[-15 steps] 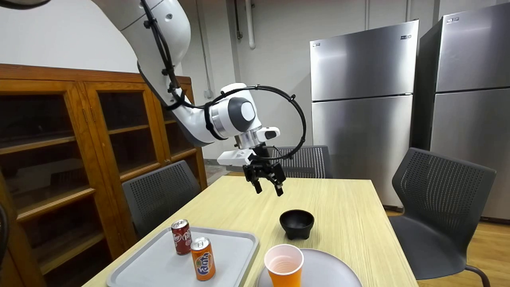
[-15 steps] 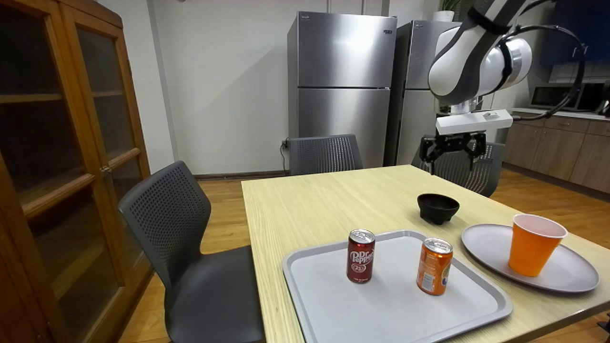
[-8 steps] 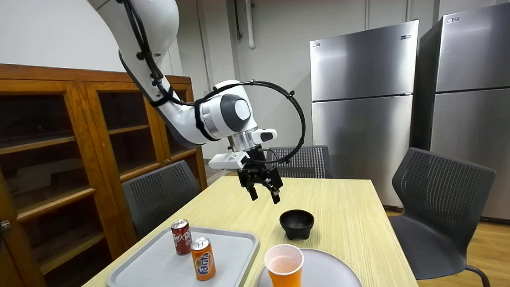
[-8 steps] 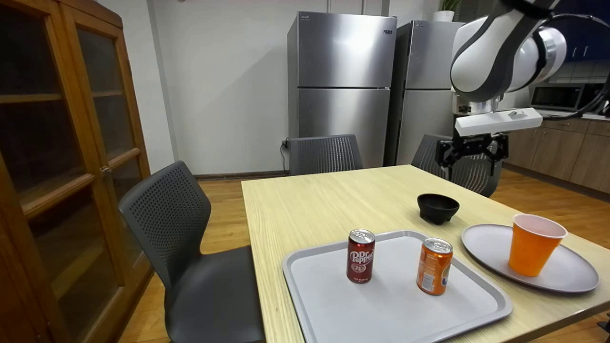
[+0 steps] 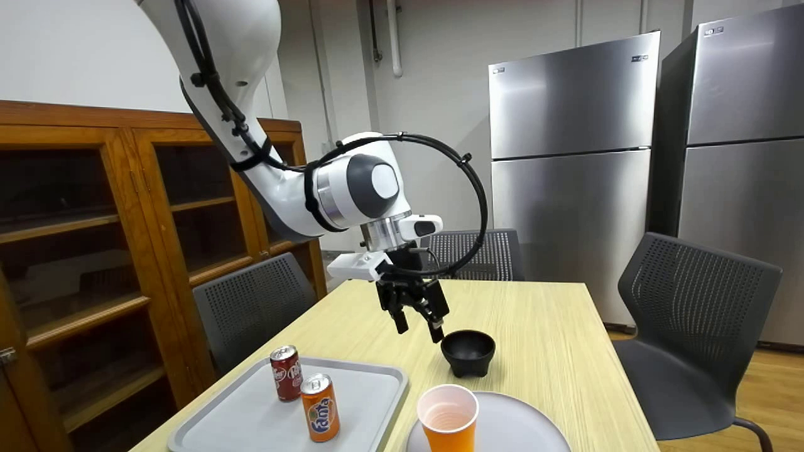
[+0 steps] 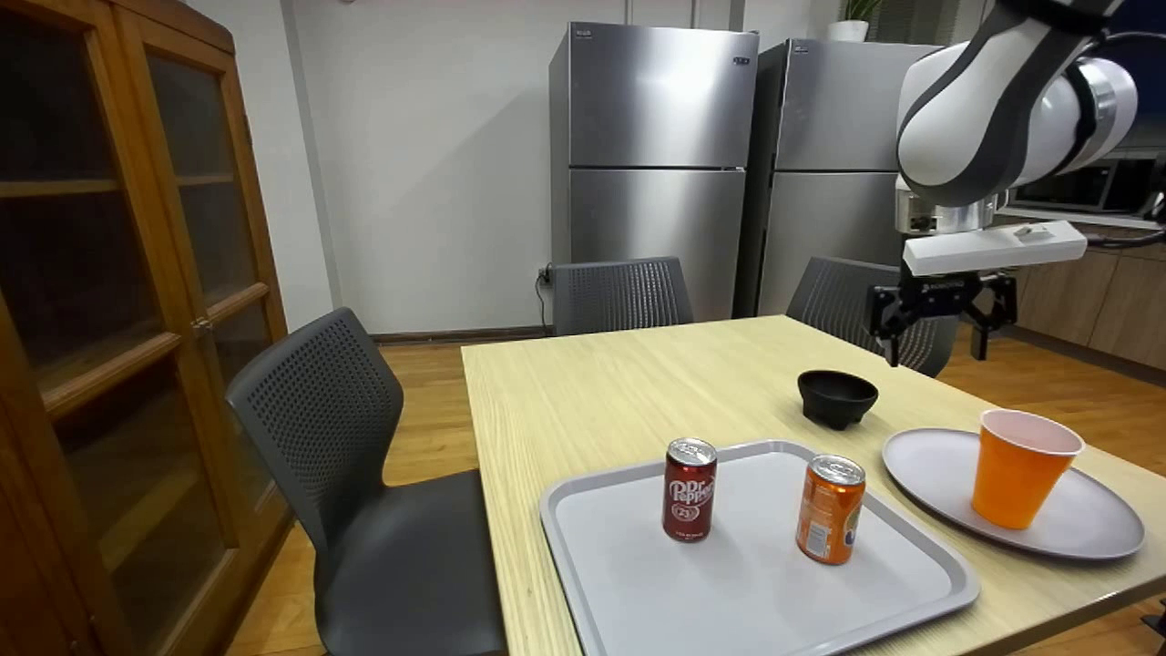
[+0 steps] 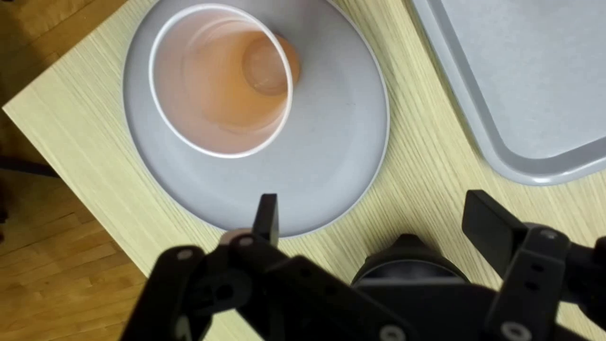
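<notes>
The gripper [image 7: 374,213] had its jaws spread wide. Nearest to it was the black bowl [image 7: 410,255], standing on the pale wooden table [image 6: 619,392]. In the wrist view the bowl sat right of centre near the bottom, below and between the two parted fingers, largely hidden by the gripper's body. In an exterior view a fingertip [image 5: 436,333] ended just beside the bowl's left rim; in an exterior view the gripper [image 6: 936,350] hung above the bowl and to its right, apart from it. The orange cup [image 7: 222,90] stood on the round grey plate [image 7: 331,151] at upper left of the wrist view, and the grey tray [image 7: 535,71] filled its upper right.

Compared with a second before, the gripper had sunk lower in both exterior views, and had also shifted toward the right edge of an exterior view [image 6: 936,350]. Bowl, cup, plate and tray kept their places.
</notes>
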Robot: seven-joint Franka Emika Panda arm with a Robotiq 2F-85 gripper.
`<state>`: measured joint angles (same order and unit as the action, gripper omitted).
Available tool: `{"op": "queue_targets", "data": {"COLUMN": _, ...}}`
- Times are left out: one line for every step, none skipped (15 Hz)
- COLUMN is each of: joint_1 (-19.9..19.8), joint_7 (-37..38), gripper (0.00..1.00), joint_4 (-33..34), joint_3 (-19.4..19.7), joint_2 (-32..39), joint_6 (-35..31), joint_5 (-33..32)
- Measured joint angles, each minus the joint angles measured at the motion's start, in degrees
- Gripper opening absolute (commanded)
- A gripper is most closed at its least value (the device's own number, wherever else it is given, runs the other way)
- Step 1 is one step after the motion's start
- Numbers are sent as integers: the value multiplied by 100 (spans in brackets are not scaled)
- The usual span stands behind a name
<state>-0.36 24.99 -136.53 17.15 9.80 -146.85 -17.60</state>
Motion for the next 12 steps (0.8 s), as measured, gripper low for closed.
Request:
{"op": "queue_targets", "data": {"joint_1": -27, "joint_7": 16, "gripper": 100, "joint_4": -44, "joint_3": 0, "joint_2": 0, "joint_6": 0, "joint_5": 2}}
{"op": "queue_targets", "data": {"joint_1": -49, "joint_7": 30, "gripper": 100, "joint_4": -86, "joint_3": 0, "joint_2": 0, "joint_6": 0, "joint_5": 5}}
{"op": "queue_targets", "data": {"joint_1": -67, "joint_7": 34, "gripper": 100, "joint_4": -127, "joint_3": 0, "joint_2": 1, "joint_6": 0, "joint_5": 7}}
{"op": "queue_targets", "data": {"joint_1": -82, "joint_7": 36, "gripper": 100, "joint_4": -164, "joint_3": -1, "joint_2": 1, "joint_6": 0, "joint_5": 8}}
{"op": "queue_targets", "data": {"joint_1": -99, "joint_7": 36, "gripper": 100, "joint_4": -203, "joint_3": -1, "joint_2": 1, "joint_6": 0, "joint_5": 8}}
{"op": "queue_targets", "data": {"joint_1": -114, "joint_7": 36, "gripper": 100, "joint_4": -243, "joint_3": -2, "joint_2": 2, "joint_6": 0, "joint_5": 8}}
{"op": "queue_targets", "data": {"joint_1": -128, "joint_7": 36, "gripper": 100, "joint_4": -284, "joint_3": -2, "joint_2": 3, "joint_6": 0, "joint_5": 8}}
{"op": "queue_targets", "data": {"joint_1": -141, "joint_7": 36, "gripper": 100, "joint_4": -323, "joint_3": -2, "joint_2": 3, "joint_6": 0, "joint_5": 8}}
{"op": "queue_targets", "data": {"joint_1": -154, "joint_7": 36, "gripper": 100, "joint_4": -360, "joint_3": -2, "joint_2": 5, "joint_6": 0, "joint_5": 10}}
{"op": "queue_targets", "data": {"joint_1": -169, "joint_7": 36, "gripper": 100, "joint_4": -393, "joint_3": -2, "joint_2": 12, "joint_6": 0, "joint_5": 10}}
{"op": "queue_targets", "data": {"joint_1": -185, "joint_7": 36, "gripper": 100, "joint_4": -422, "joint_3": -2, "joint_2": 21, "joint_6": 0, "joint_5": 10}}
{"op": "queue_targets", "data": {"joint_1": -200, "joint_7": 36, "gripper": 100, "joint_4": -448, "joint_3": -1, "joint_2": 34, "joint_6": 0, "joint_5": 10}}
